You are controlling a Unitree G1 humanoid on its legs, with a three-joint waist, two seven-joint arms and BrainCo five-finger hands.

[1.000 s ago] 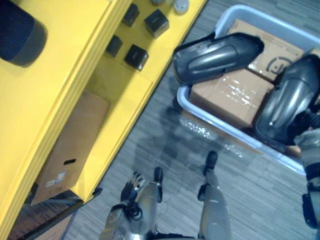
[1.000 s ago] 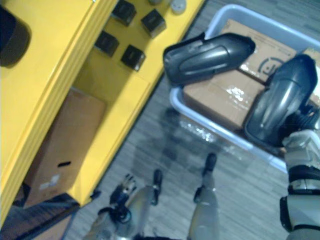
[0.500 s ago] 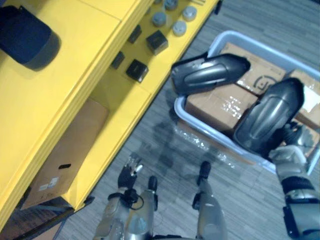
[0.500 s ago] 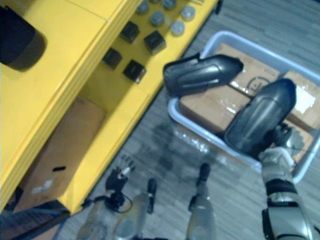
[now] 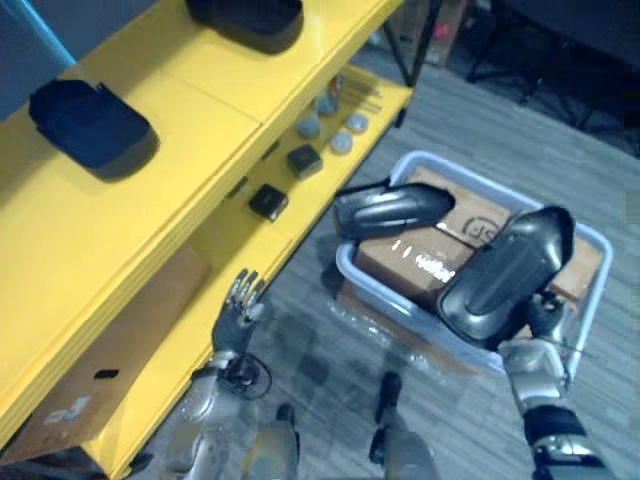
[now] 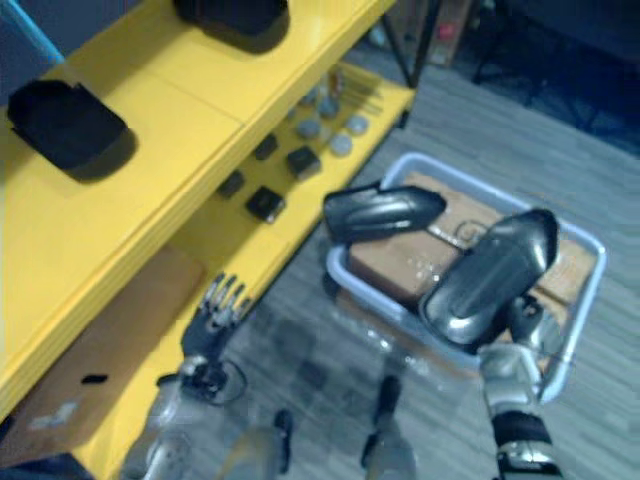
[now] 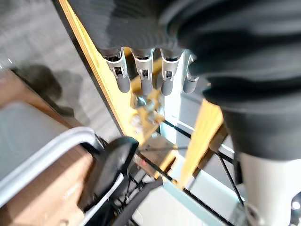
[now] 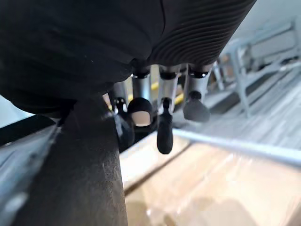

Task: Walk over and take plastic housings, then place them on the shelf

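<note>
My right hand (image 5: 536,348) is shut on the lower end of a dark glossy plastic housing (image 5: 505,272) and holds it tilted above the pale blue bin (image 5: 352,268). In the right wrist view that housing (image 8: 70,174) lies against the palm beside curled fingers (image 8: 164,127). A second dark housing (image 5: 390,208) lies across the bin's left end. Two darker housings (image 5: 90,122) (image 5: 245,15) rest on the top of the yellow shelf (image 5: 180,180). My left hand (image 5: 237,310) hangs open by the shelf's lower edge, with its fingers (image 7: 143,75) straight.
Cardboard boxes (image 5: 420,262) fill the bin. Small black cubes (image 5: 268,201) and grey discs (image 5: 345,142) sit on the shelf's lower level, and a cardboard box (image 5: 110,360) stands there too. Grey floor runs between the shelf and the bin.
The camera has tilted up, so more of the shelf top shows. My right hand has lifted the housing higher over the bin. My left hand has risen with its fingers spread.
</note>
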